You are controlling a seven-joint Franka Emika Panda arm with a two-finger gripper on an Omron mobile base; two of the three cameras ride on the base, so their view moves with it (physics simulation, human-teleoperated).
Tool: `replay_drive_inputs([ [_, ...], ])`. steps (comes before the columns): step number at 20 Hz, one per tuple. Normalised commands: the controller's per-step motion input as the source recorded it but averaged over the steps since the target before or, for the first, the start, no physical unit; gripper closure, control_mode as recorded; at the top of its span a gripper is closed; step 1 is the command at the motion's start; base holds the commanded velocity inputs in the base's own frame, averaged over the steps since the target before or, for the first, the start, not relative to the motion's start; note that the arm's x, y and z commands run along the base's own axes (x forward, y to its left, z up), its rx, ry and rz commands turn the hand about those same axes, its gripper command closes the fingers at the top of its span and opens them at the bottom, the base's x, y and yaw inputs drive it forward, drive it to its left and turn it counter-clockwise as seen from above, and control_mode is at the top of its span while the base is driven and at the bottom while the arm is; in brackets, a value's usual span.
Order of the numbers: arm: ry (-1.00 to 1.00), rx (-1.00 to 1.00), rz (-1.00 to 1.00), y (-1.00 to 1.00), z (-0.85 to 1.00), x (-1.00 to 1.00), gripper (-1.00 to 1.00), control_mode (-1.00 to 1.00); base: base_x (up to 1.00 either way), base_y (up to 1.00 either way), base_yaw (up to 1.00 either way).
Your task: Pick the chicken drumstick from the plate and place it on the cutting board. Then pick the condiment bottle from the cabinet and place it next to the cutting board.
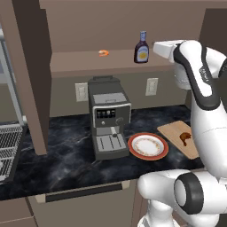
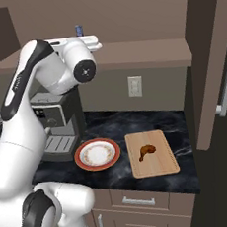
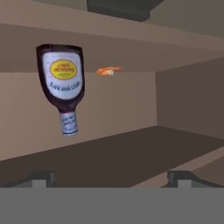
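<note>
Dark marble worktop (image 2: 106,123) already carries the cutting board (image 2: 163,165) with the chicken drumstick (image 2: 147,151). Our end effector (image 3: 112,177), fully open and empty, faces the condiment bottle (image 1: 142,48) on the cabinet shelf (image 1: 80,66); we risk toppling it, approaching off-centre.

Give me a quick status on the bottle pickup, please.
Gripper open, empty, facing the shelf. Bottle upright in the cabinet, untouched. Drumstick already on the board. Path looks free.
</note>
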Motion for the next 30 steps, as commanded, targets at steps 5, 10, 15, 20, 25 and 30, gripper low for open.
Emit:
replay_drive_inputs([
  [5,0.00,0.00,-0.01,0.04,0.00,0.16,-1.00,-1.00,0.00,0.00,0.00],
  [10,0.00,0.00,-0.01,0.02,0.00,0.17,-1.00,-1.00,0.00,0.00,0.00],
  [15,0.00,0.00,-0.01,0.00,0.00,0.16,-1.00,-1.00,0.00,0.00,0.00],
  [20,0.00,0.00,0.00,0.00,0.00,0.15,-1.00,-1.00,0.00,0.00,0.00],
  [25,0.00,0.00,0.00,0.00,-0.04,0.15,-1.00,-1.00,0.00,0.00,0.00],
  [30,0.00,0.00,0.00,0.00,-0.10,0.18,-1.00,-1.00,0.00,0.00,0.00],
])
